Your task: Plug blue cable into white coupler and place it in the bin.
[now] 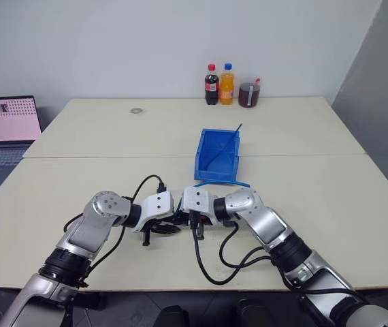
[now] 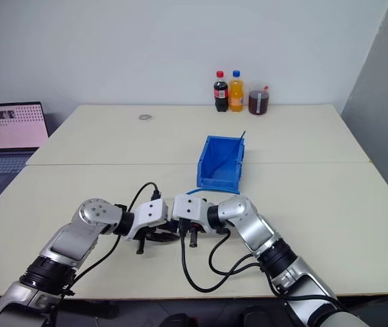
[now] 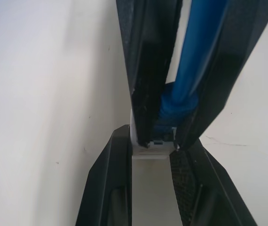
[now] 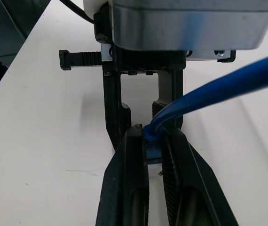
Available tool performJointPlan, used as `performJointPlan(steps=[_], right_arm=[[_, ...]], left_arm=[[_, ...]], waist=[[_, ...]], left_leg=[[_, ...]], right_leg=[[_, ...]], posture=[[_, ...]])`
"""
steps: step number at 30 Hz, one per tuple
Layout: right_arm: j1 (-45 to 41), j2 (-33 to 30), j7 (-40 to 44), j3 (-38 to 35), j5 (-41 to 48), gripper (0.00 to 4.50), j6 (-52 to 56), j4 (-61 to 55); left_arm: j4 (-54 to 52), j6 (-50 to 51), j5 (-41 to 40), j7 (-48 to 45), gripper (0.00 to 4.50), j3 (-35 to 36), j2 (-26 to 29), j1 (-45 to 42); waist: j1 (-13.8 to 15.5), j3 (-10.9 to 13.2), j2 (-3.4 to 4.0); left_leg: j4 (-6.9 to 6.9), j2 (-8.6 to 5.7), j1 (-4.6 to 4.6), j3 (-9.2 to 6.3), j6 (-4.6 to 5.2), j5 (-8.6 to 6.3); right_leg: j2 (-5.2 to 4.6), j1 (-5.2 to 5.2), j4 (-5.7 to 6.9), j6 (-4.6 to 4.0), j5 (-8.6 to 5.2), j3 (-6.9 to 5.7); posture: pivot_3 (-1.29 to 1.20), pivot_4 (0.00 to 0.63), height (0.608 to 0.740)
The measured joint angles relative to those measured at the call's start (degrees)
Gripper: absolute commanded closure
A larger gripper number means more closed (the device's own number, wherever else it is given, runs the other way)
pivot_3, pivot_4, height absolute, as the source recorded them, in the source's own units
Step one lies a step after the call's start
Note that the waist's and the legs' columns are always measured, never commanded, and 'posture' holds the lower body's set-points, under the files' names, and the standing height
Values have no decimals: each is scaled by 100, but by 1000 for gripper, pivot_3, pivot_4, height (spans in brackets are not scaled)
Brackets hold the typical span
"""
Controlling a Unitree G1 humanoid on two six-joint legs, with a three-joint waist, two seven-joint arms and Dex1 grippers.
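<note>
Cream table (image 1: 316, 204) | blue cable (image 4: 228, 84): thin, light-blue, curved | white coupler (image 3: 149, 149): tiny

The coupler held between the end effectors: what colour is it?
White; the white coupler shows best in the left wrist view, meeting the blue cable.

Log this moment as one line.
left gripper: shut on coupler | right gripper: shut on cable plug, at coupler | bin: beyond grippers
</note>
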Motion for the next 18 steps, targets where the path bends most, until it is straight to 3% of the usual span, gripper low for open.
performJointPlan(steps=[5,7,12,18], right_arm=[[175,60,-71,-224,251,4392,265,-110],[283,39,-146,-280,326,4392,355,-252],[474,-46,-236,-426,551,4392,529,-640],[746,-155,-386,-616,864,4392,1006,-1168]], left_arm=[[0,-113,-32,-19,3723,18,-9,11],[0,-148,-136,36,3022,114,-55,103],[-16,-212,-366,330,2131,345,-158,337],[-157,-247,-548,486,847,585,-82,567]], waist=[[24,6,1],[33,19,0],[28,126,-64],[23,141,-68]], left_leg=[[-8,4,-24,-7,-4,-2],[-8,3,-35,-9,-4,-2],[-7,10,-55,-14,-7,-4],[-7,17,-120,-27,-16,-11]], right_leg=[[0,-2,-38,10,5,-9],[-3,-5,-43,12,6,-10],[-2,-21,-46,28,16,-17],[3,-47,-46,38,22,-35]], posture=[[0,150,740],[0,150,740],[0,150,740],[0,150,740]])
